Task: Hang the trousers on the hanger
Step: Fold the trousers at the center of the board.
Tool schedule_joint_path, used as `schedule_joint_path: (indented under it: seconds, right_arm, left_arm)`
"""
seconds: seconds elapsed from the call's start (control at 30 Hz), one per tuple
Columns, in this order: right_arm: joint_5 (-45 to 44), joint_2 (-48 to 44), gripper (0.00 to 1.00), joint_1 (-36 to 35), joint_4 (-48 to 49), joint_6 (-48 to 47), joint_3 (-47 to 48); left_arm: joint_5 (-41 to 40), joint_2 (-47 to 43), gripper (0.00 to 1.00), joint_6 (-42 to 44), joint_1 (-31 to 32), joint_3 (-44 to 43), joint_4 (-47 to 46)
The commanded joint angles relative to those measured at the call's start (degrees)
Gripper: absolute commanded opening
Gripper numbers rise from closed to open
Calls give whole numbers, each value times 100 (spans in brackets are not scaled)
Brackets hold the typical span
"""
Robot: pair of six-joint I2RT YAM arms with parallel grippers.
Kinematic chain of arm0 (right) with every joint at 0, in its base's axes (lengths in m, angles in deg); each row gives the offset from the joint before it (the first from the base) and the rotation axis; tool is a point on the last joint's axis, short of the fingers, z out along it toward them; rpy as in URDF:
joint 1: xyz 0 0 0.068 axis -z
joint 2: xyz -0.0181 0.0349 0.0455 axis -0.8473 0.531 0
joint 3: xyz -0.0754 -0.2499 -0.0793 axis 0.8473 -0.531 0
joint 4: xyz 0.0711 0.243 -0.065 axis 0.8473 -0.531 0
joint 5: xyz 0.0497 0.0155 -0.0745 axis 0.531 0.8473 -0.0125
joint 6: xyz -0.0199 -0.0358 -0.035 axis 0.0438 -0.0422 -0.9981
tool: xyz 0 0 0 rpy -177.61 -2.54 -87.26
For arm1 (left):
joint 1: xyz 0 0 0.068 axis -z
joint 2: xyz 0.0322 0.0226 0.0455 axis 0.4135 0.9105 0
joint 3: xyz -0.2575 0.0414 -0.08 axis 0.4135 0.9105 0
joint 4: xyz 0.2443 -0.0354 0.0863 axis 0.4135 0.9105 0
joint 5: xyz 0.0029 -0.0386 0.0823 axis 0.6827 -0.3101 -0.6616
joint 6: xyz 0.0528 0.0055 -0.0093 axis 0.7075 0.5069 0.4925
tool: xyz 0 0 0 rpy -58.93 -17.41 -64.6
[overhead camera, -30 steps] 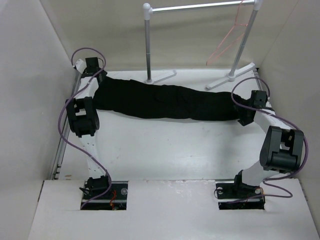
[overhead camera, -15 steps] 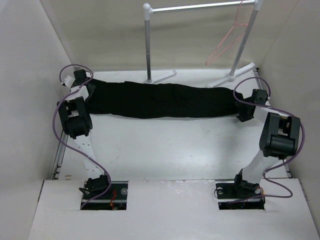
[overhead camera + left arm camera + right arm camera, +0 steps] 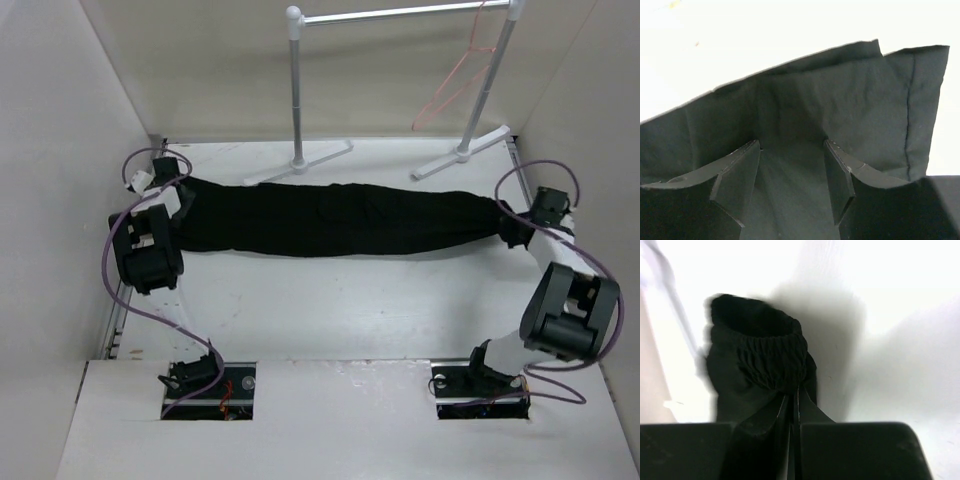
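The black trousers (image 3: 330, 218) lie stretched in a long band across the table, legs to the left and waist to the right. At their left end, my left gripper (image 3: 172, 200) is open over the leg ends. In the left wrist view the cloth (image 3: 850, 100) fills the wide gap between that gripper's (image 3: 791, 145) fingers and the hems show just beyond. At the right end, my right gripper (image 3: 515, 228) is shut on the waist. The right wrist view shows the gathered elastic waistband (image 3: 760, 350) pinched by that gripper (image 3: 793, 400). The pink hanger (image 3: 452, 88) hangs on the rail, behind the trousers.
A clothes rail with a silver bar (image 3: 400, 13) stands at the back on two white posts, whose feet (image 3: 300, 160) (image 3: 462, 155) rest just behind the trousers. White walls enclose the table on the left, right and back.
The right gripper has shut on the waistband and pulled it to the right. The left arm moved left and slightly nearer, and the trousers now lie stretched longer.
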Motion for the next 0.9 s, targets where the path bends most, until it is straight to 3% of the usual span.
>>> schedule_joint_path:
  seconds: [0.0, 0.27, 0.43, 0.53, 0.7, 0.87]
  right_arm:
    - [-614, -763, 7, 627, -127, -148, 306]
    - [-236, -1203, 8, 1076, -409, -491, 932]
    - [-244, -1721, 8, 498, -575, -683, 1273]
    - [-525, -2072, 8, -458, -953, -1069, 1783]
    - [-1534, -2381, 9, -2663, -1462, -1563, 2416]
    - [-2563, -1654, 9, -5001, -1981, -1441, 3539]
  left_arm:
    - [-315, -601, 52, 25, 285, 767, 509]
    - [-860, -2771, 52, -449, 1629, 2868, 939]
    - [-790, -4247, 57, -977, 2578, 3337, 1694]
    - [-764, -5048, 61, -916, 2861, 3003, 2169]
    - [-466, -6120, 63, -688, 2765, 2765, 2425]
    - [299, -6833, 63, -573, 2291, 2773, 2610]
